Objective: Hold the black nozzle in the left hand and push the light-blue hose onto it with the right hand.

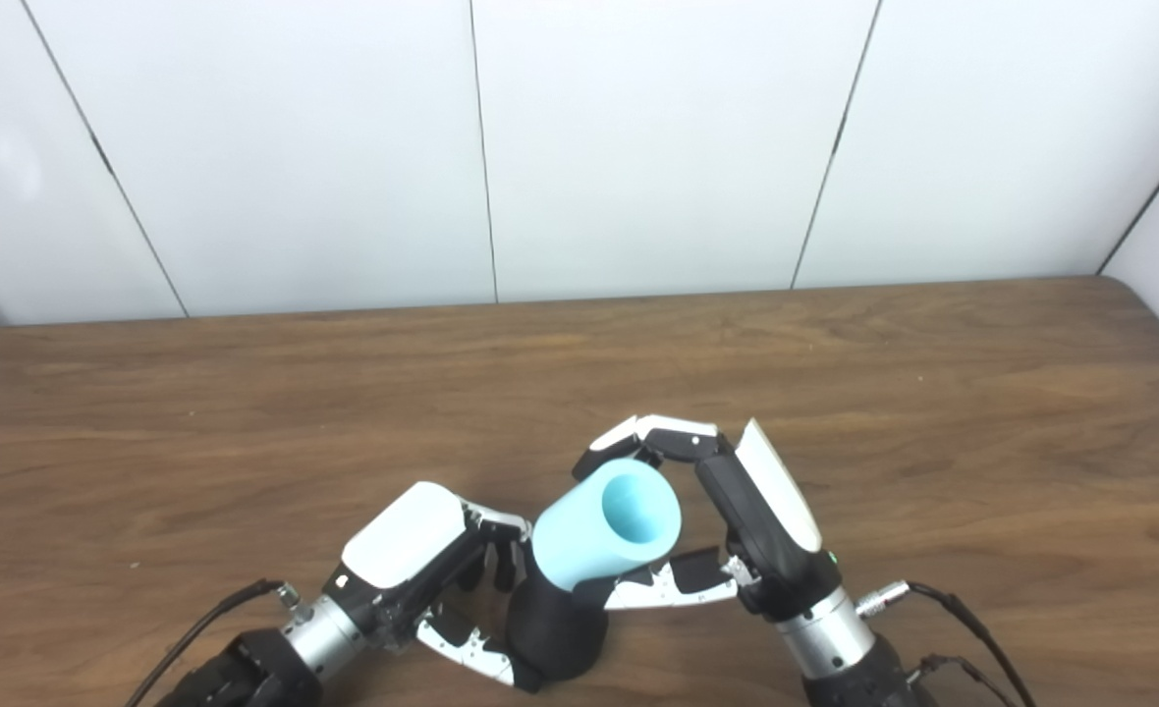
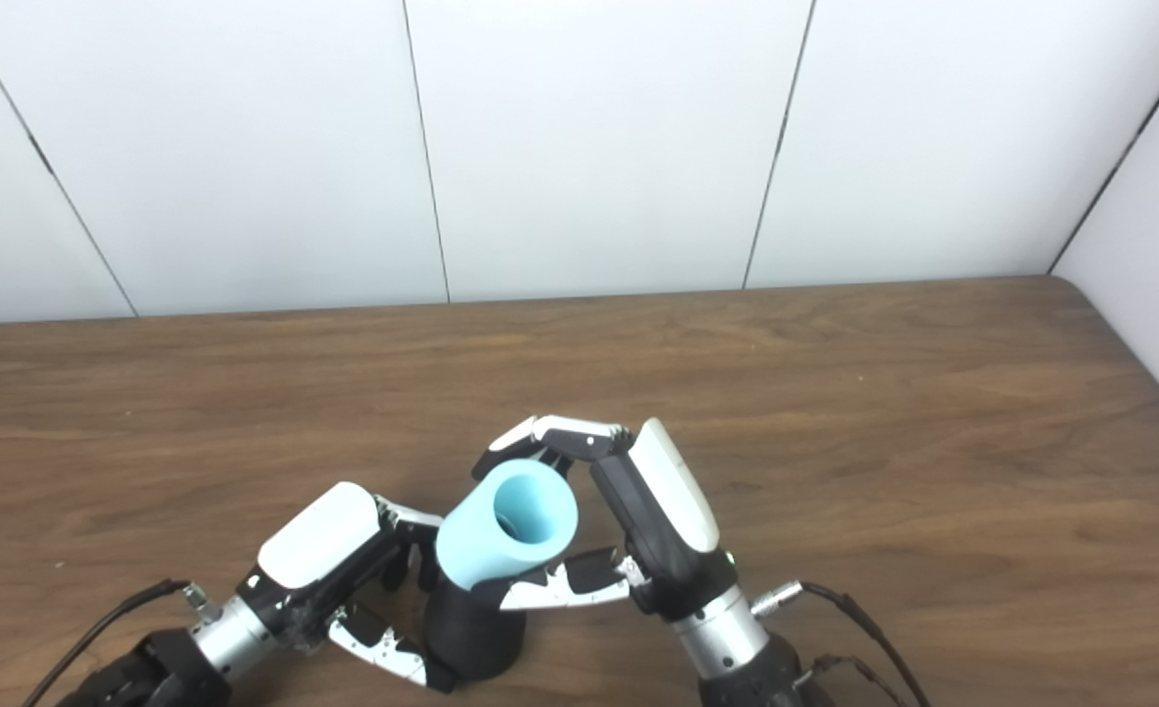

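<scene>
Across the whole lower part of the view runs a brown wood-grain table (image 1: 246,412), with white wall panels (image 1: 638,147) behind its far edge. Everything going on is bunched up at the near edge, a bit left of centre.

The right hand (image 1: 737,511) comes in from the near right and arches over the work. Its fingers (image 1: 653,432) curl round the far side of the light-blue hose (image 1: 589,550) and its thumb (image 1: 673,584) presses in from the near side, so it's clamped on the hose. The hose is a short fat tube, tilted, with its open mouth pointing up and to the right so you can see down into it.

The left hand (image 1: 413,550) comes in from the near left, with its fingers wrapped round the black nozzle (image 1: 555,628): thumb across the near side, the rest tucked in at the far left. The nozzle stands at the near edge between the two hands.

The hose's lower end sits right on top of the nozzle. They're touching, but I can't tell how far the hose is actually over it, since the joint is hidden by the hose itself.

A black cable (image 1: 963,628) trails off the right wrist and another cable (image 1: 206,624) off the left.
</scene>
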Robot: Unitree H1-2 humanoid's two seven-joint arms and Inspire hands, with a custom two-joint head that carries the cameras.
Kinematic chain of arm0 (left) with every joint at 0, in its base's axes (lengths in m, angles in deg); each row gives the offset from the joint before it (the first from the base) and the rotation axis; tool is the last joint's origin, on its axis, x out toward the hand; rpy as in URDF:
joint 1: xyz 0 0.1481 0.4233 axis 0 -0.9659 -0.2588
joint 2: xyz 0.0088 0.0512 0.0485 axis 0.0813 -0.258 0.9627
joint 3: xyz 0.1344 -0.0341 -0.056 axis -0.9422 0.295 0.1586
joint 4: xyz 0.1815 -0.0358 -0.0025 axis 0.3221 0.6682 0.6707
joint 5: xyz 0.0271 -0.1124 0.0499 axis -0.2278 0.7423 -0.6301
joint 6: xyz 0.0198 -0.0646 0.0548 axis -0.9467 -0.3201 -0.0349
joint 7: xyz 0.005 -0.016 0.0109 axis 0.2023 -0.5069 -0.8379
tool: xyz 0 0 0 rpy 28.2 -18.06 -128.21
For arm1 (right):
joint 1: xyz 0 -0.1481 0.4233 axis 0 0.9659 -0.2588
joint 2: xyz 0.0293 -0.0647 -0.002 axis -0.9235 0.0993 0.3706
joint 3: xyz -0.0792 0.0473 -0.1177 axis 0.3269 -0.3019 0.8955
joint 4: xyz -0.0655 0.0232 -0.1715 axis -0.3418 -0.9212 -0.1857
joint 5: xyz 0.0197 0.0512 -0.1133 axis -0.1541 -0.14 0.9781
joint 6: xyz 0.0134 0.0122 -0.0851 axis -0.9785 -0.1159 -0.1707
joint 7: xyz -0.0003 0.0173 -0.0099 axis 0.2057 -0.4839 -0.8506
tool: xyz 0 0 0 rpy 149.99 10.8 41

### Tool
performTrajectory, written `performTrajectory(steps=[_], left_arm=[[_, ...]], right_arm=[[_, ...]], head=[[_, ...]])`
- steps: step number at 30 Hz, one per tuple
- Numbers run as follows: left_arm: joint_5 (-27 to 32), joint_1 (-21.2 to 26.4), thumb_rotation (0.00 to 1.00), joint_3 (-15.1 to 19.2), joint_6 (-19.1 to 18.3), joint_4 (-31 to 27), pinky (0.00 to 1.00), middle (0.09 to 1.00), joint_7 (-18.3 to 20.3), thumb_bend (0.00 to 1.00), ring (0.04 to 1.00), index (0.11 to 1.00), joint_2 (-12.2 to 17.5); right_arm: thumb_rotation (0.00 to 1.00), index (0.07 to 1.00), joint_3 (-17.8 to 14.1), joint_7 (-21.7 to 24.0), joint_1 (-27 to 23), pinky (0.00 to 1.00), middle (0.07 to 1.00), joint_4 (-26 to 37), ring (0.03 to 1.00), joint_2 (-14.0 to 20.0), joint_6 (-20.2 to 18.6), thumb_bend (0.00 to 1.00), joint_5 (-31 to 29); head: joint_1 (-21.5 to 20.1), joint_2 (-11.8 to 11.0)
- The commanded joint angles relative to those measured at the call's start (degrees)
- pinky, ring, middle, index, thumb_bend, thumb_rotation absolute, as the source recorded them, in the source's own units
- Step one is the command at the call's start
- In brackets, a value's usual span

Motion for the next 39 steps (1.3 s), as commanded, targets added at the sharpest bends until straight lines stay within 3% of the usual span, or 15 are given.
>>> performTrajectory(steps=[1,14,21,24,30,39], left_arm=[[-1.00,-1.39,0.00,-1.26,0.89,-0.46,0.56,0.495,3.41,0.52,0.517,0.481,0.50],[-0.86,-1.53,0.00,-0.91,1.33,-0.13,0.55,0.496,3.62,0.52,0.516,0.479,0.25],[-0.73,-1.50,0.00,-0.95,1.08,-0.12,0.55,0.496,3.94,0.52,0.515,0.479,0.25],[-0.67,-1.46,0.00,-0.95,1.14,-0.03,0.56,0.494,3.94,0.52,0.514,0.482,0.23],[-1.08,-1.34,0.00,-1.00,1.30,0.23,0.55,0.495,3.80,0.52,0.514,0.480,0.22],[-1.36,-1.25,0.00,-1.07,1.36,0.37,0.55,0.495,3.78,0.52,0.514,0.480,0.19]], right_arm=[[0.00,0.527,0.04,-0.62,-1.08,0.27,0.496,0.11,0.385,-0.01,2.45,0.51,0.80],[0.00,0.532,0.11,-1.42,-1.90,0.26,0.492,-0.67,0.379,-0.09,5.83,0.51,4.16],[0.00,0.546,-0.05,0.99,-2.07,0.22,0.475,3.18,0.356,-0.37,2.54,0.51,6.19],[0.00,0.539,-0.27,1.90,-2.42,0.24,0.483,4.62,0.370,-0.48,1.52,0.51,6.79],[0.00,0.538,-0.39,5.03,-3.17,0.14,0.449,7.36,0.336,-0.28,-2.22,0.51,7.36],[0.00,0.548,-0.38,9.25,-3.80,0.18,0.467,10.34,0.341,-0.10,-7.20,0.51,8.26]], head=[[0.01,0.03],[-0.10,-0.63],[-0.32,-0.70],[-0.39,-0.75],[-0.46,-0.89],[-0.50,-1.10]])
